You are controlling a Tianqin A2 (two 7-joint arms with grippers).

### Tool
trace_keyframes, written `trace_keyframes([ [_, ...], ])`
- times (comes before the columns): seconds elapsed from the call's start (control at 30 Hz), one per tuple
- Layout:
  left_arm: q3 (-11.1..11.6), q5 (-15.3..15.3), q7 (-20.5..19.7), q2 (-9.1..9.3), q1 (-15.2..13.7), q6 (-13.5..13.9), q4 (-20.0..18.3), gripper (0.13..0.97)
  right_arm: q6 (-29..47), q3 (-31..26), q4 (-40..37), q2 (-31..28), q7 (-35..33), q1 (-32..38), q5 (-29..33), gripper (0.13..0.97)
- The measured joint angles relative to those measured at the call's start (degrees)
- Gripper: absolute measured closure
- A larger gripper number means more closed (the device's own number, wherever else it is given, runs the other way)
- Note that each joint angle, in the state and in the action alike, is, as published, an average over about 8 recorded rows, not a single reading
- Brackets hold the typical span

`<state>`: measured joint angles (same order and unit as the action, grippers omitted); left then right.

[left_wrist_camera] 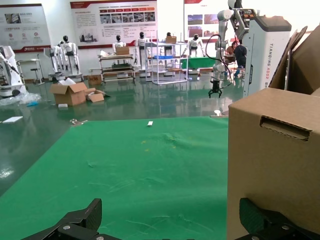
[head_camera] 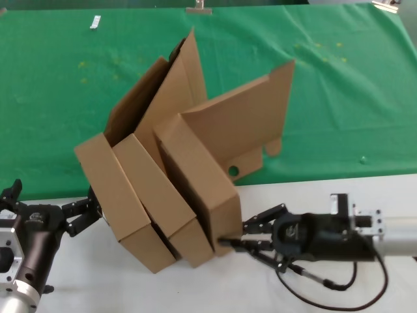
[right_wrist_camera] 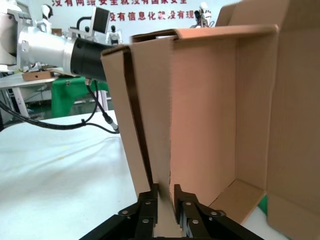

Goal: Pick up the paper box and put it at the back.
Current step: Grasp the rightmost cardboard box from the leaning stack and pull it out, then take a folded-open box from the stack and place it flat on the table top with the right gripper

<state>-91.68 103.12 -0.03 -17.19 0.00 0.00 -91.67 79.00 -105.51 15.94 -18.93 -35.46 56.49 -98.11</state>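
Gripping the near wall of the box [head_camera: 199, 179], the right gripper [head_camera: 229, 242] has its fingers [right_wrist_camera: 147, 202] pinched nearly together on the cardboard edge, low at the box's front corner. Box is the rightmost of three alike, leaning side by side in a tilted row, straddling the white table [head_camera: 326, 189] & the green cloth [head_camera: 65, 98]; its lid [head_camera: 241, 127] stands up w/ a round hole [head_camera: 233, 171] near the hinge. Middle box [head_camera: 163, 195] & left box [head_camera: 117, 202] rest against it, lids raised behind. Left gripper [head_camera: 88, 212] sits just beside the left box's outer wall, fingers [left_wrist_camera: 80, 217] spread wide, holding nothing; whether one finger touches the box, can't tell. Right wrist view shows the box's inside, bare.
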Motion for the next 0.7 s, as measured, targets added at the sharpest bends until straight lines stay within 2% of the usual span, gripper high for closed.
trace_keyframes([
  [0.3,0.0,0.0,0.0,0.0,0.0,0.0,0.0,0.132,-0.8,1.2,20.8,-7.3,10.6,-8.0,-2.5,0.918],
  [0.43,0.0,0.0,0.0,0.0,0.0,0.0,0.0,0.132,-2.4,2.6,30.1,-11.6,14.5,-11.8,-3.8,0.926],
  [0.6,0.0,0.0,0.0,0.0,0.0,0.0,0.0,0.132,-8.1,5.2,39.7,-16.8,17.5,-14.7,-4.0,0.94],
  [0.7,0.0,0.0,0.0,0.0,0.0,0.0,0.0,0.132,-13.2,6.1,43.6,-19.3,18.7,-14.3,-2.0,0.94],
])
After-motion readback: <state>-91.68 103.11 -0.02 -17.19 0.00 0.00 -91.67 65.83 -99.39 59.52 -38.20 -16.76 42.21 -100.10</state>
